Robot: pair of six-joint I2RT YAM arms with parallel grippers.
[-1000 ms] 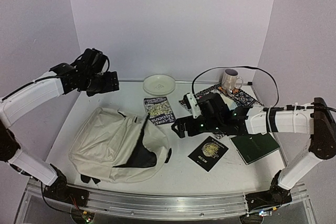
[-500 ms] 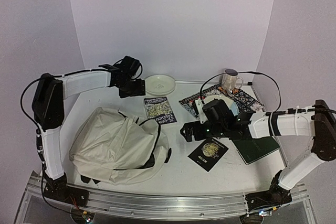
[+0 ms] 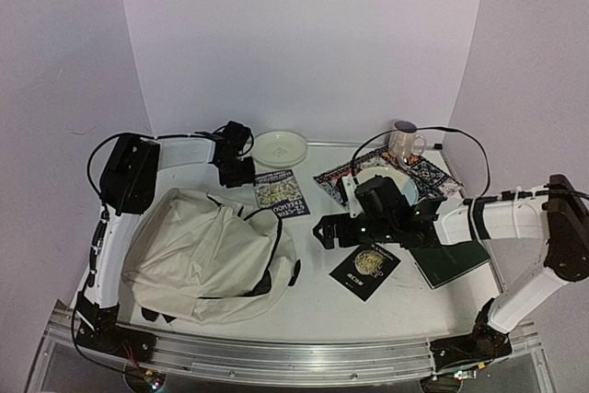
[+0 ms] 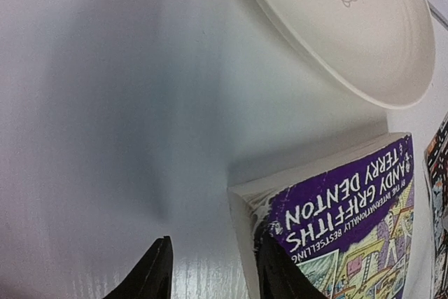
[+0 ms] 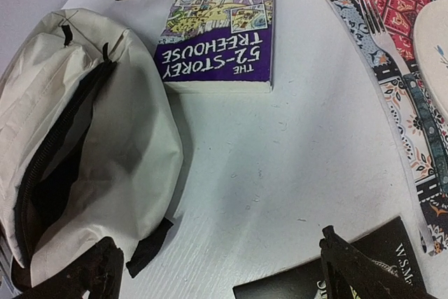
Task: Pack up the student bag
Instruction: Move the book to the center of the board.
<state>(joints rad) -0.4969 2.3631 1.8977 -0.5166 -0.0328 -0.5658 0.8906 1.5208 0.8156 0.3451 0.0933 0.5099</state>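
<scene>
I record my right gripper (image 5: 217,243) spread wide. The student bag (image 5: 105,138) lies left, zipper open, interior dark. A purple book (image 5: 220,26) lies flat just beside it. A black booklet (image 5: 287,286) lies by one fingertip, and a patterned placemat (image 5: 399,68) is at the right edge.

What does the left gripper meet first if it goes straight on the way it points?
Most likely the purple paperback book. The left gripper points down at its corner near the cream plate, one finger over the cover edge, the other over the white table. Depth unclear; contact can't be told.
</scene>
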